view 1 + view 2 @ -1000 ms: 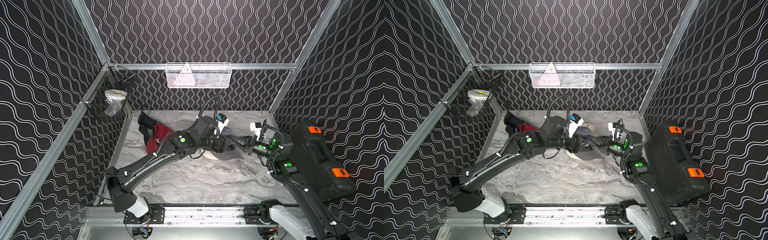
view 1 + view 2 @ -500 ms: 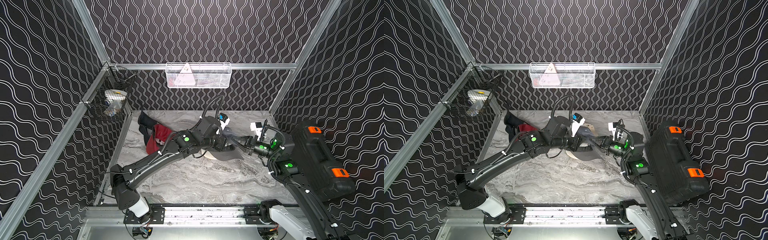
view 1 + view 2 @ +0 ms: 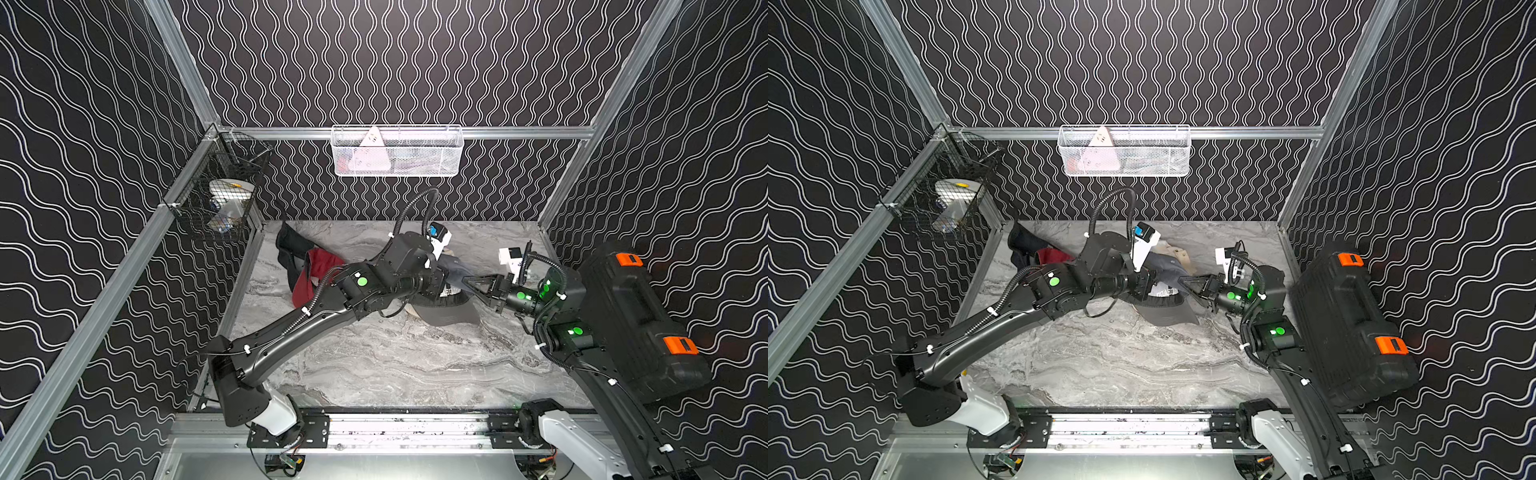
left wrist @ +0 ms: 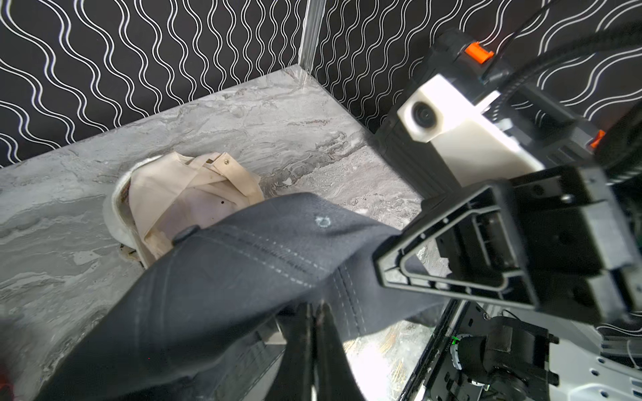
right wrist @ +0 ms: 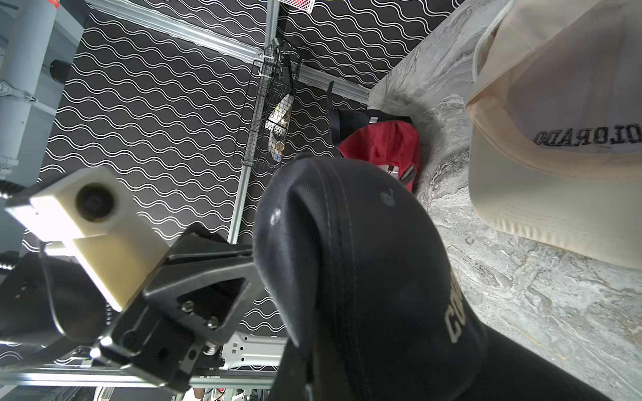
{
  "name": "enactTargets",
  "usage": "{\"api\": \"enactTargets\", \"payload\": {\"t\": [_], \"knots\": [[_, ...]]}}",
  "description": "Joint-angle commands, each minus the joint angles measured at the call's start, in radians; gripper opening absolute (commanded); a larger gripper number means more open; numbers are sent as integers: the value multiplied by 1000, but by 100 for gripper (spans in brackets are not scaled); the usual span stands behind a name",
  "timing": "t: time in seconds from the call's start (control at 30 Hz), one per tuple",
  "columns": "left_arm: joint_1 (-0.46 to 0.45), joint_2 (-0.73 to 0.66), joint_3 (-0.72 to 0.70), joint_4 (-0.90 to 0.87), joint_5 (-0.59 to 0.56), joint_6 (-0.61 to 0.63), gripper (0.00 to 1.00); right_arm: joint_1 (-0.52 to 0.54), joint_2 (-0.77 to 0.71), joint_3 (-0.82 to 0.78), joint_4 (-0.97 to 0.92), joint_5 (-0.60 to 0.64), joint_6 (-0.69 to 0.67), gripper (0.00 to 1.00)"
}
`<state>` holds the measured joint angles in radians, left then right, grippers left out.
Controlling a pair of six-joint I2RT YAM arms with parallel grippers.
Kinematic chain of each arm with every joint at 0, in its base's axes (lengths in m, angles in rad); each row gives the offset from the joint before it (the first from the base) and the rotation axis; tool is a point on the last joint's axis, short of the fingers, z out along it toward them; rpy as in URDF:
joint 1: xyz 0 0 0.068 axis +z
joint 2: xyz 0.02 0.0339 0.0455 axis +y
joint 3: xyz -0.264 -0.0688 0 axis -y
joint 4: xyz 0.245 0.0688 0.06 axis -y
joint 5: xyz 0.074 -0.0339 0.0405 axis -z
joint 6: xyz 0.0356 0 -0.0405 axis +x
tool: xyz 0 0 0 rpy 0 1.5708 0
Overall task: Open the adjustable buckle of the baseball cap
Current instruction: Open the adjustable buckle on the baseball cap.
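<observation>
Surface: marble tabletop [image 3: 374,365], frame centre.
Cap: dark baseball cap [image 4: 225,277], raised mid-frame.
left gripper [image 4: 315,312]: pinched together on cap fabric.
right gripper [image 4: 380,267]: clamped on the cap.

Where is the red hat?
The red hat lies far left on the table in both top views, beside a black cloth item, near the wire basket.

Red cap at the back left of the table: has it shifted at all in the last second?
No. The red cap lies in the same spot as a second ago, just below and to the right of the fixed black wire basket.
</observation>
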<state>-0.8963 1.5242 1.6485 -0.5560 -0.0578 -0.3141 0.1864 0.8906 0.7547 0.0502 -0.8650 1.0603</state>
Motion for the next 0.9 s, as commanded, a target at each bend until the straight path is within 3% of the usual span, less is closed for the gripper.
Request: {"api": "enactTargets", "payload": {"t": [0.0, 0.87], "knots": [[1, -28, -3, 9, -17, 7, 0, 1, 4, -4, 4, 17, -14, 0], [0, -157, 41, -30, -1, -8, 0, 1, -10, -68, -57, 31, -53, 0]]}}
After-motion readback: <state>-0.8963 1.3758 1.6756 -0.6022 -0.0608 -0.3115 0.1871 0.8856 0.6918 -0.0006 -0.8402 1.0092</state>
